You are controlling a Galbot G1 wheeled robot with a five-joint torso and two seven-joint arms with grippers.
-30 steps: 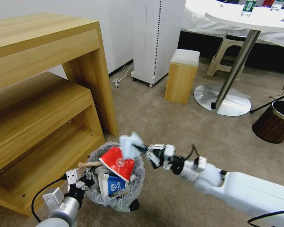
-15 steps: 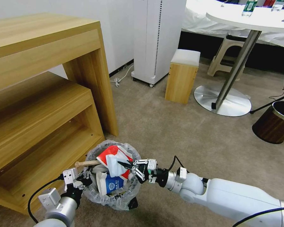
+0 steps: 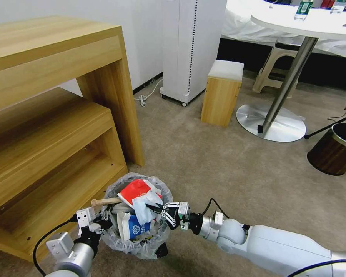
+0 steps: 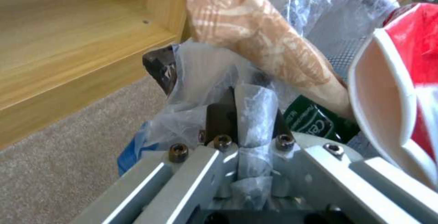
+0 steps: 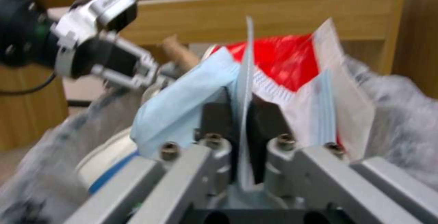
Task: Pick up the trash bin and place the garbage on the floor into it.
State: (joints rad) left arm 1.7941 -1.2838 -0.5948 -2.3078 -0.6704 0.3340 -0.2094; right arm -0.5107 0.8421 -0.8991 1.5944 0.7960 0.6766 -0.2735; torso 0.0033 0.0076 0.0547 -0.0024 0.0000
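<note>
A: What do the left jaws hold?

B: The left gripper (image 3: 100, 222) is clamped on the rim of the trash bin (image 3: 123, 242); in the left wrist view a fold of the translucent bag liner (image 4: 253, 114) is pinched between the closed jaws. Just past them lie a wooden stick (image 4: 260, 42), a green-label bottle (image 4: 314, 126) and a red-and-white wrapper (image 4: 401, 90).

A: And the right jaws?

B: The right gripper (image 3: 157, 209) reaches over the bin's near rim from the other side. Its jaws are starting to open around a pale blue mask (image 5: 182, 104), whose thin edge stands upright between them in the right wrist view. The mask (image 3: 144, 206) drapes over the heap inside the bin.

A: What lies just beyond those jaws?

B: The red wrapper (image 3: 136, 188) sits right behind the mask, on top of the pile. Below the jaws a blue-white carton (image 3: 132, 227) stands in the bin. The stick (image 3: 105, 201) pokes out over the rim towards the left jaws.

A: Where is the bin itself?

B: On the floor (image 3: 219, 169) of beige carpet, close beside the lower wooden shelf (image 3: 54, 169). Well beyond both jaws stand a small wooden stool (image 3: 221, 94) and a dark brown cylinder (image 3: 334, 148).
</note>
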